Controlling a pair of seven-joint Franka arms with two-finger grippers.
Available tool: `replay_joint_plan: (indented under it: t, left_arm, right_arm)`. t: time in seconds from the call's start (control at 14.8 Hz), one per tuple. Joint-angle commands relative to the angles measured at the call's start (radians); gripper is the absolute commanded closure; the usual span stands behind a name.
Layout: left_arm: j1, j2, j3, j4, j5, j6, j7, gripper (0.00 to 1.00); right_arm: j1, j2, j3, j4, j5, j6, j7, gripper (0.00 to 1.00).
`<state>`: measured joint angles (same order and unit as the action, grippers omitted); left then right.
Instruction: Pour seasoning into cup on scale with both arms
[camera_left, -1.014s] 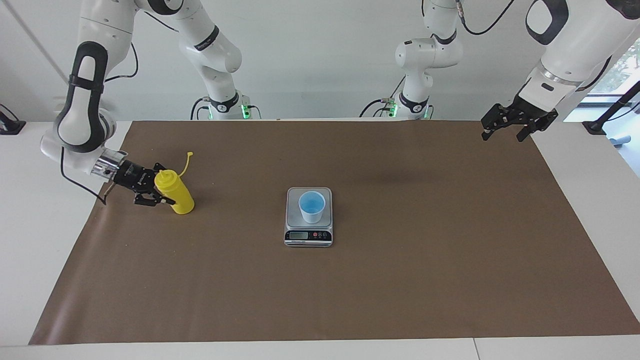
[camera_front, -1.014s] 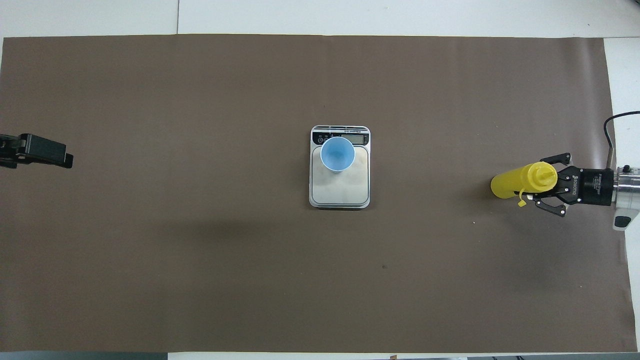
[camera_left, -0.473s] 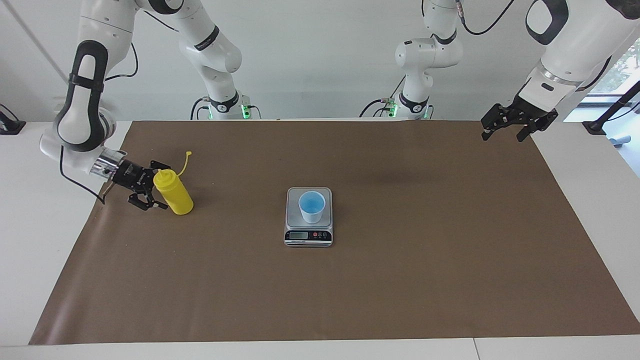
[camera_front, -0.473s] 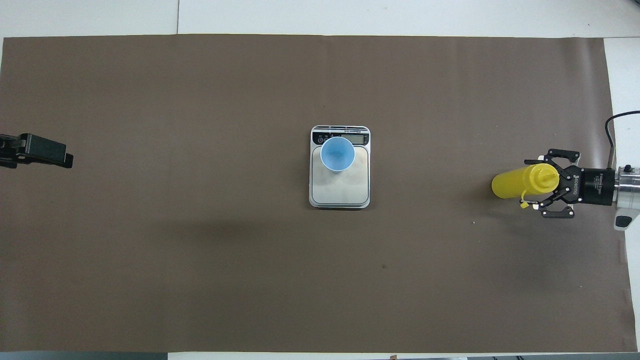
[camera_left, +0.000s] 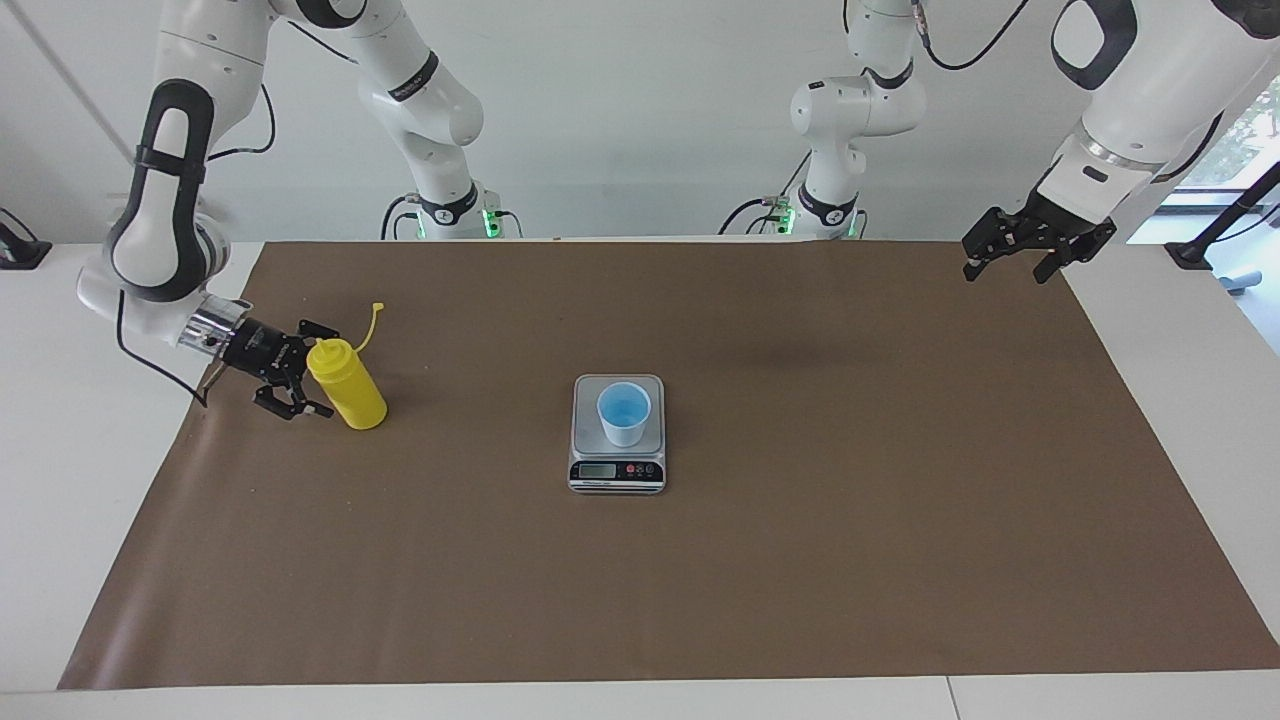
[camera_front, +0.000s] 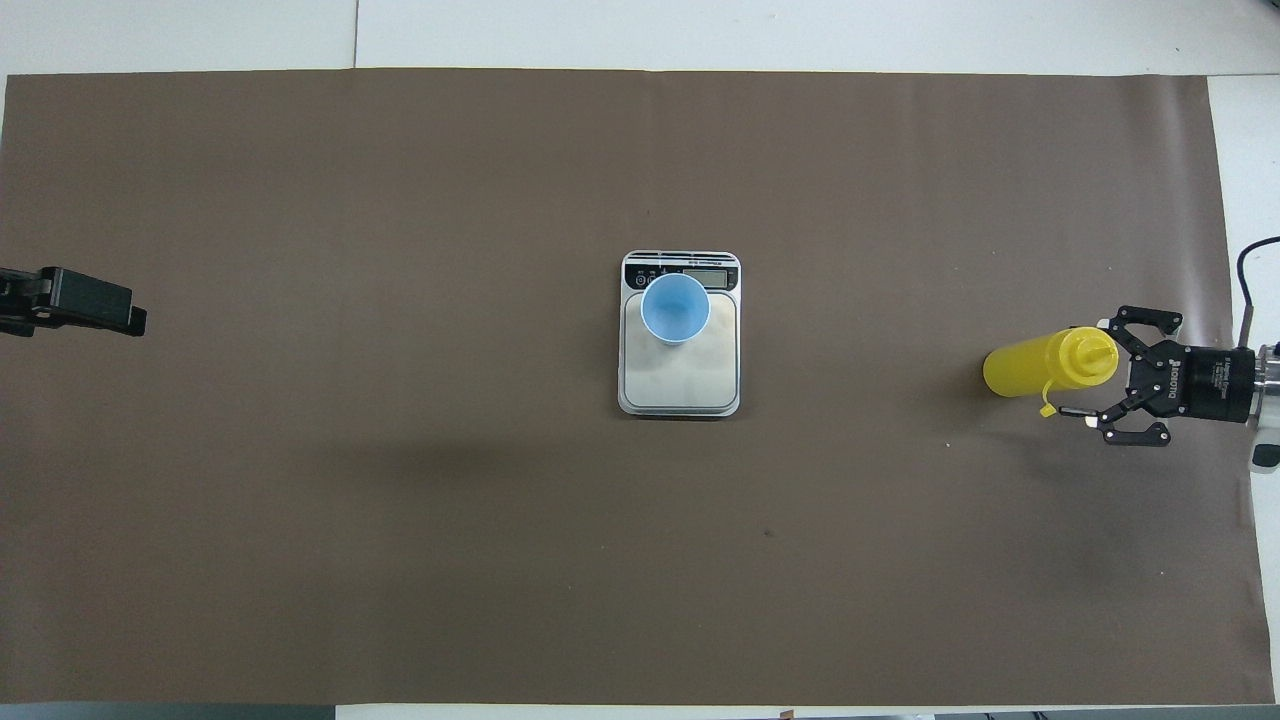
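The yellow squeeze bottle (camera_left: 347, 385) stands upright on the brown mat toward the right arm's end, its cap (camera_left: 378, 310) hanging off on its tether. It also shows in the overhead view (camera_front: 1040, 365). My right gripper (camera_left: 318, 372) is open and low beside the bottle, its fingers (camera_front: 1130, 318) spread on either side of the bottle's top without gripping it. The light blue cup (camera_left: 624, 414) stands on the scale (camera_left: 617, 472) at the mat's middle. My left gripper (camera_left: 1035, 255) is open and empty, and waits raised over the mat's edge at the left arm's end.
The brown mat (camera_left: 800, 560) covers most of the white table. The scale's display strip (camera_front: 680, 272) faces away from the robots. The left gripper's tip (camera_front: 95, 305) shows at the overhead view's edge.
My right gripper has drawn back from the bottle toward the table's end, with its fingers spread. The bottle stays standing in place. The left arm has not moved.
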<state>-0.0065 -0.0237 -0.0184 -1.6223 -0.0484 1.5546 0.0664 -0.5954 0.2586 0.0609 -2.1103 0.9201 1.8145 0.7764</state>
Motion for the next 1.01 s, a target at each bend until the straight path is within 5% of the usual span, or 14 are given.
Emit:
replay_joint_plan:
  t: [0.0,0.41,0.95]
  left_arm:
    - [0.006,-0.007,0.002,-0.002,-0.013,-0.013,0.01,0.0]
    - [0.006,-0.007,0.0,-0.002,-0.013,-0.013,0.01,0.0]
    - [0.006,-0.007,0.002,-0.002,-0.013,-0.013,0.01,0.0]
  right_arm:
    - [-0.04,-0.024,0.005,-0.008,-0.009,-0.04,-0.025,0.0]
    - [-0.046,-0.031,0.004,0.162,-0.121,-0.178,0.044,0.0]
    - [0.097,-0.134,0.017,0.372,-0.29,-0.268,0.126,0.0]
